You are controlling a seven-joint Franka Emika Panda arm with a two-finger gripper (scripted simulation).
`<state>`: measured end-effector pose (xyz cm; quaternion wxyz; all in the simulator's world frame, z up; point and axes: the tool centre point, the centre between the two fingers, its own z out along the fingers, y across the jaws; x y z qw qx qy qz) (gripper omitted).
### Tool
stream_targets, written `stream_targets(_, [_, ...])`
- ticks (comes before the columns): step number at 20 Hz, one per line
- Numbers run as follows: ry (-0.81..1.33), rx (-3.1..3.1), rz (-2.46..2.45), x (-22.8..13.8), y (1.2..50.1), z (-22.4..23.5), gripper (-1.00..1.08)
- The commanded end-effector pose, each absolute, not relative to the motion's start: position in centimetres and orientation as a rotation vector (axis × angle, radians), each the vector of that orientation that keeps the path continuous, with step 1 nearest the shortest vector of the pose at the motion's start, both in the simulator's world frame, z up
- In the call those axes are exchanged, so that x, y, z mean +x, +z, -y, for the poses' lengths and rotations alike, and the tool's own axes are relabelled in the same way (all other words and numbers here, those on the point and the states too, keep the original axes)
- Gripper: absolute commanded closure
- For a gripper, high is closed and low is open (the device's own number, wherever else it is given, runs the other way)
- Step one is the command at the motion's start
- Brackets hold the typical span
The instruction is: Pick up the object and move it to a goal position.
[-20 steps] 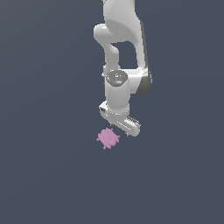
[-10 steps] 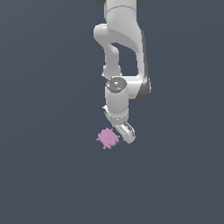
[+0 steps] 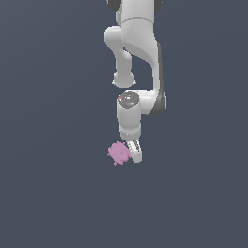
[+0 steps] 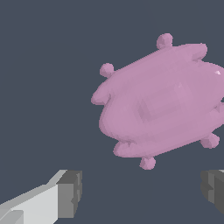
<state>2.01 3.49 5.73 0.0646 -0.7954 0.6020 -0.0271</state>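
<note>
Claw [image 4: 140, 192] spread wide – empty – just beside the object [image 4: 164, 103]

- The ground [image 3: 53, 193] is the only thing here outside the task: one flat, matte surface of dark slate blue-grey that fills the exterior view from edge to edge.
- It carries no markings, seams or texture, and its colour is even from 12 o'clock round to 6 o'clock.
- In the wrist view the same plain dark surface [image 4: 43, 65] fills the background, equally unmarked.
</note>
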Motion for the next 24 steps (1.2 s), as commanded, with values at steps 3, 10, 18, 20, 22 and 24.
stream_targets(3, [-0.089,-2.304,-1.932,2.0,4.9,-3.3,-1.00])
stream_targets(10, [-0.096,-2.219,-2.025,2.0,4.2,-3.2,-1.00])
stream_targets(18, [-0.096,-2.211,-2.033,2.0,3.8,-3.2,-1.00])
stream_targets(20, [-0.097,-2.210,-2.034,2.1,3.3,-3.2,-1.00])
stream_targets(22, [-0.097,-2.208,-2.036,2.2,2.6,-3.2,-1.00])
stream_targets(24, [-0.096,-2.206,-2.038,2.2,1.8,-3.3,-1.00])
